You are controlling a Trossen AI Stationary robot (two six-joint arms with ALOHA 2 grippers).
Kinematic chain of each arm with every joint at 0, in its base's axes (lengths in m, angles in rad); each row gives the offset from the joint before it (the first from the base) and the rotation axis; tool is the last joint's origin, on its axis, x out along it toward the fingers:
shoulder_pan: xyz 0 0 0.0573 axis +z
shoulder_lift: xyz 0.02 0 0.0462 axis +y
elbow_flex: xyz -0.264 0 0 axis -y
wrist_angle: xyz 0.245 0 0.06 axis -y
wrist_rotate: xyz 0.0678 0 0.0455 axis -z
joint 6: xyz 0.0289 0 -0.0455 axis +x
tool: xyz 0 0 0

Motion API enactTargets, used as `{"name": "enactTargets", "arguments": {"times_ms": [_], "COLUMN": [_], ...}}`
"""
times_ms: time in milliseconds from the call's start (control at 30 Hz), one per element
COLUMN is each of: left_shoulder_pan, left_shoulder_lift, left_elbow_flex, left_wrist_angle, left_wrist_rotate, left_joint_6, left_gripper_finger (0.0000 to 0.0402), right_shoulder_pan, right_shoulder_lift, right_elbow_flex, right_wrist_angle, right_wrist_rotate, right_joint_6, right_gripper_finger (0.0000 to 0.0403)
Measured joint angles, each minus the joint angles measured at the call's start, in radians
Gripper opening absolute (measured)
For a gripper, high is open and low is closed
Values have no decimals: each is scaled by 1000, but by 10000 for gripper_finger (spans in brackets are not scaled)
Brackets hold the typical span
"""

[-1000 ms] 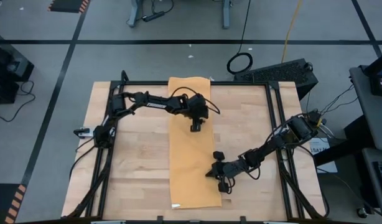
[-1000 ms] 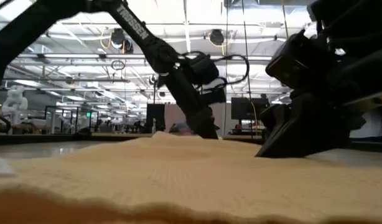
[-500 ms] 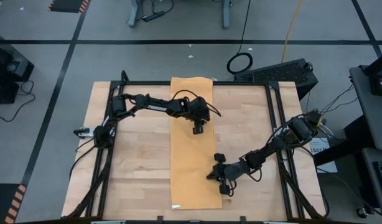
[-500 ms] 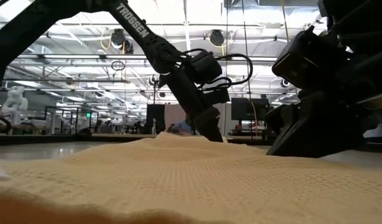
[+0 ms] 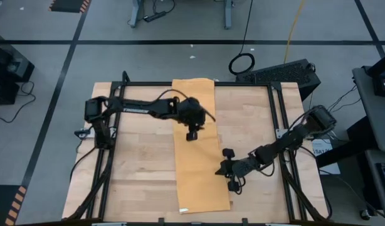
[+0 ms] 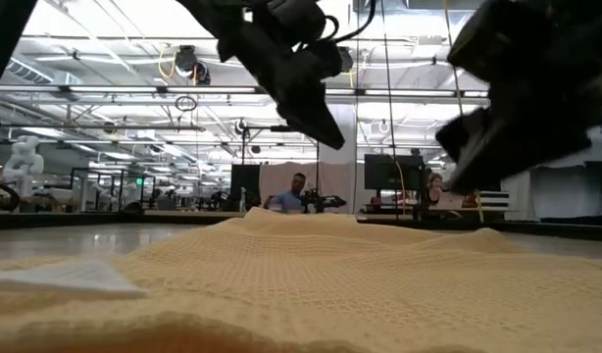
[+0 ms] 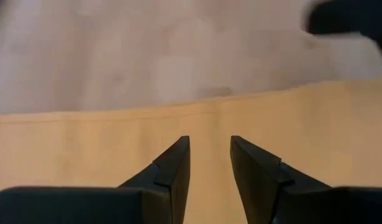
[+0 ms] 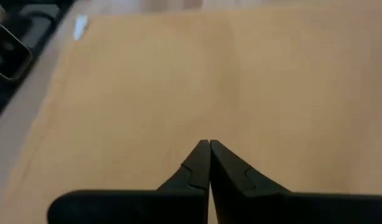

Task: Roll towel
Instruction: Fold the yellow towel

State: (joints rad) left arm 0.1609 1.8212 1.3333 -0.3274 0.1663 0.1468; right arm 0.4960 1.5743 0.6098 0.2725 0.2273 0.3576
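Note:
The towel (image 5: 195, 157), a long mustard-yellow strip, lies flat along the table from its far edge to its near edge, with a small white tag (image 5: 184, 209) at the near end. My left gripper (image 5: 191, 135) hovers open above the towel's far half, with nothing between its fingers (image 7: 173, 163). My right gripper (image 5: 232, 186) is shut and hangs over the towel's right edge near the near end. The low view shows both grippers, left (image 6: 332, 142) and right (image 6: 448, 181), clear of the cloth (image 6: 311, 265).
Bare wooden tabletop (image 5: 136, 169) lies on both sides of the towel. Black frame rails (image 5: 277, 125) run along the table's sides and far edge. A black keyboard-like box (image 5: 286, 72) sits beyond the far right corner. People (image 6: 299, 191) sit in the room behind.
Both grippers have risen off the towel and now hang clear above it. The left one has also drifted a little toward the table's left and near edges. The right one has shifted toward the right edge. The towel's near end has slid slightly toward the right.

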Motion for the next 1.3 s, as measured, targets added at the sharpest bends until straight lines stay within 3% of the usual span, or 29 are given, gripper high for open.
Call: {"name": "enactTargets", "arguments": {"times_ms": [67,167,233,333,467,533,633,900,1133,1300], "left_shoulder_pan": [-41,-132,-193,-274,-367,-400,-434,-481,-498,-515], "left_shoulder_lift": [-19,-23,-22,-7,-7,-9,-7,-7,-12,-24], "left_elbow_flex": [-52,-117,-158,-214,-260,-280,-326,-424,-475,-479], "left_wrist_angle": [21,76,76,129,210,240,300,290,305,309], "left_wrist_rotate": [30,42,21,-66,-160,-168,-173,-172,-164,-164], "left_joint_6": [-38,-77,-126,-208,-314,-354,-417,-585,-640,-580], "left_gripper_finger": [120,120,120,120,120,120,120,120,120,120], "right_shoulder_pan": [-18,-70,-137,-279,-477,-537,-588,-657,-694,-707], "right_shoulder_lift": [-64,-139,-165,-175,-109,-56,29,158,131,89], "right_elbow_flex": [0,1,-10,-32,-36,-36,-35,-32,-34,-34], "right_wrist_angle": [-50,-154,-157,-119,-61,1,72,126,110,108], "right_wrist_rotate": [45,253,302,220,-46,-166,-258,-281,-247,-252], "right_joint_6": [-46,-116,-187,-260,-257,-249,-267,-256,-261,-256], "right_gripper_finger": [0,0,0,0,0,0,0,0,0,0]}}
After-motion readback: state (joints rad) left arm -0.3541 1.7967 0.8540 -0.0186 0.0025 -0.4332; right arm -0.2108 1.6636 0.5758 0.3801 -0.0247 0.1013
